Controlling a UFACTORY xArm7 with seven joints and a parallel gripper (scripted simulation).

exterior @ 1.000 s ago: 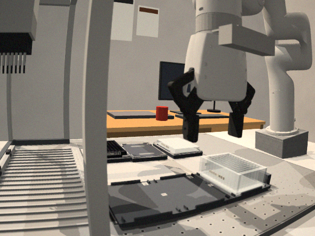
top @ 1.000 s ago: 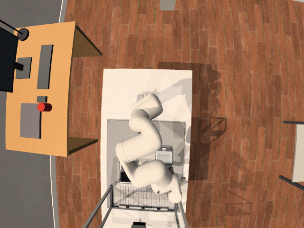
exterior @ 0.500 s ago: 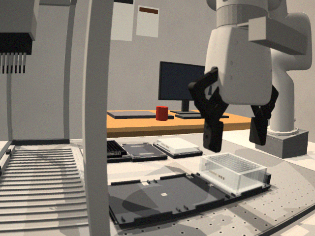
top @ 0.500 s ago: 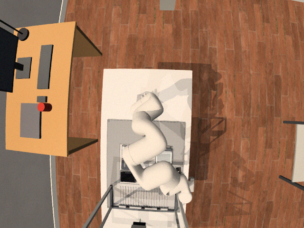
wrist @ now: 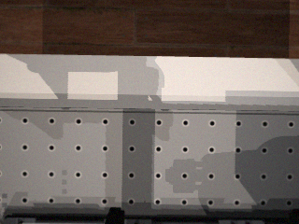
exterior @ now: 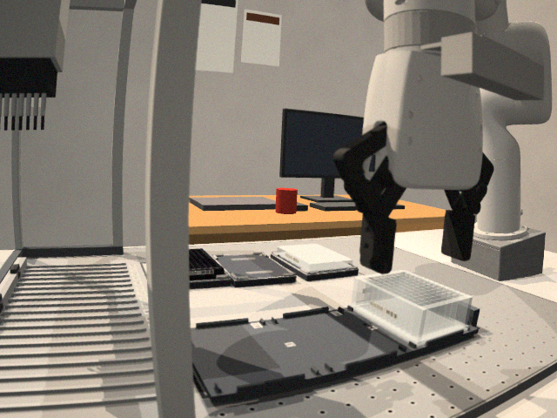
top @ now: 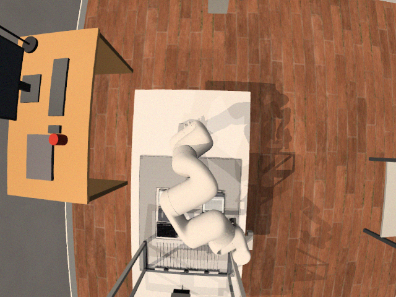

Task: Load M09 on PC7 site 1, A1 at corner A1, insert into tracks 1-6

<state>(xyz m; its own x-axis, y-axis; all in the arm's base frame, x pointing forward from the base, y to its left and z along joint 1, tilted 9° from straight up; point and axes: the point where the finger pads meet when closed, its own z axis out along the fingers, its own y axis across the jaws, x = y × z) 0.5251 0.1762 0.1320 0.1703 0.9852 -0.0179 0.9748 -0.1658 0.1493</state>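
Observation:
The dark plate carrier PC7 (exterior: 314,351) lies on the apron, in line with the rails (exterior: 76,324). The clear deep-well block M09 (exterior: 412,306) sits on its right end site, and it also shows in the overhead view (top: 213,204). The carrier's other two sites are bare. The black plate M60 (exterior: 204,265) is in its nest, the middle nest (exterior: 254,268) is empty, and the white plate M06 (exterior: 312,259) is in the third nest. My gripper (exterior: 417,259) is open and empty. It hangs above the table beside the carrier and touches nothing. The wrist view shows perforated board, the white table edge and the wooden floor.
A grey gantry post (exterior: 173,206) stands in front of the carrier's left end. A pipetting head (exterior: 27,67) hangs over the rails. The table edge (wrist: 149,95) and the wooden floor are close beyond the gripper. The arm's base (exterior: 503,243) stands at the back right.

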